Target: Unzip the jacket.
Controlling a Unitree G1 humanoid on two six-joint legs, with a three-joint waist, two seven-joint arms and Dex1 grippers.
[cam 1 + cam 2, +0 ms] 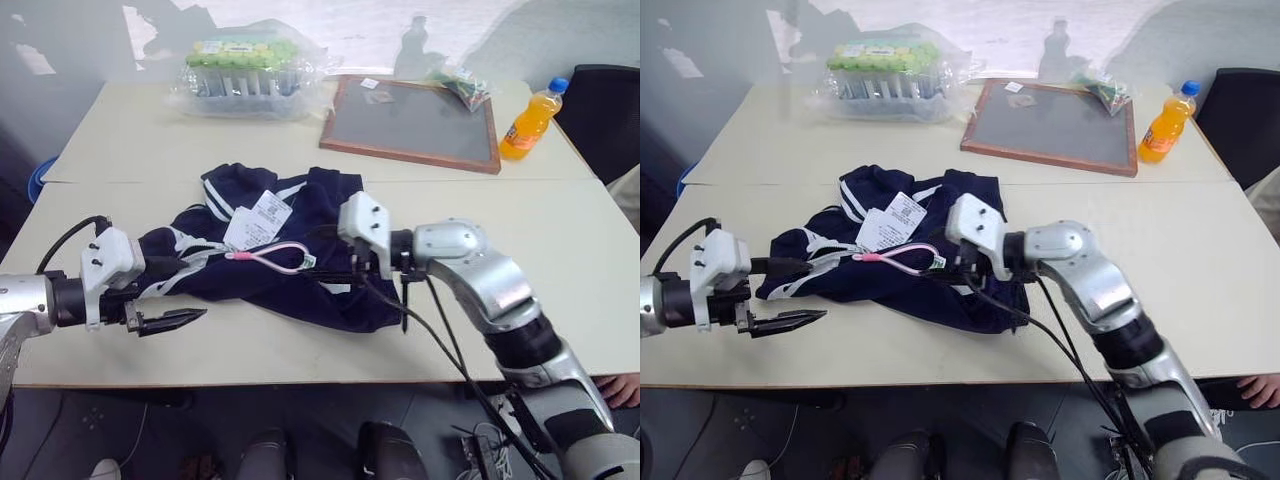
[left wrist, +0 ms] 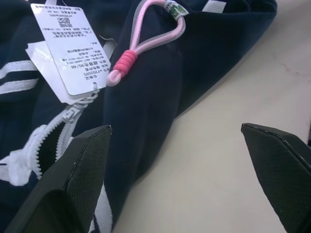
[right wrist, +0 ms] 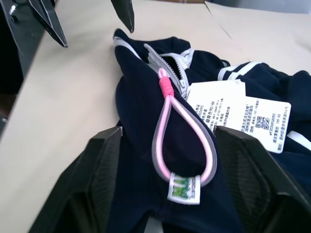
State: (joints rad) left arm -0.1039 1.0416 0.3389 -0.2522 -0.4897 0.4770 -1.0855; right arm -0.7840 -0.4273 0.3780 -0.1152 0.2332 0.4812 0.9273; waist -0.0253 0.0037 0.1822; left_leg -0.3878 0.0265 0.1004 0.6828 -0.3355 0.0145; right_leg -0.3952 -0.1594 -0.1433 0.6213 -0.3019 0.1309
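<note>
The right gripper (image 3: 165, 145), jaws apart and empty, straddled the pink pull loop (image 3: 181, 138), which ran toward the zipper (image 3: 171, 63) at twelve o'clock. The left gripper (image 1: 165, 320), wide open and empty, hung farther off, at the jacket (image 1: 300, 250)'s eight o'clock.

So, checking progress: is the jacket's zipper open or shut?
Partly open: the zipper teeth part near the pink loop; the rest is hidden in folds.

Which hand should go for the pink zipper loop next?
Right. The right hand points straight at the pink loop on the jacket, open fingers either side of it. The left hand, open, sits over the jacket's edge, one finger over bare table.
</note>
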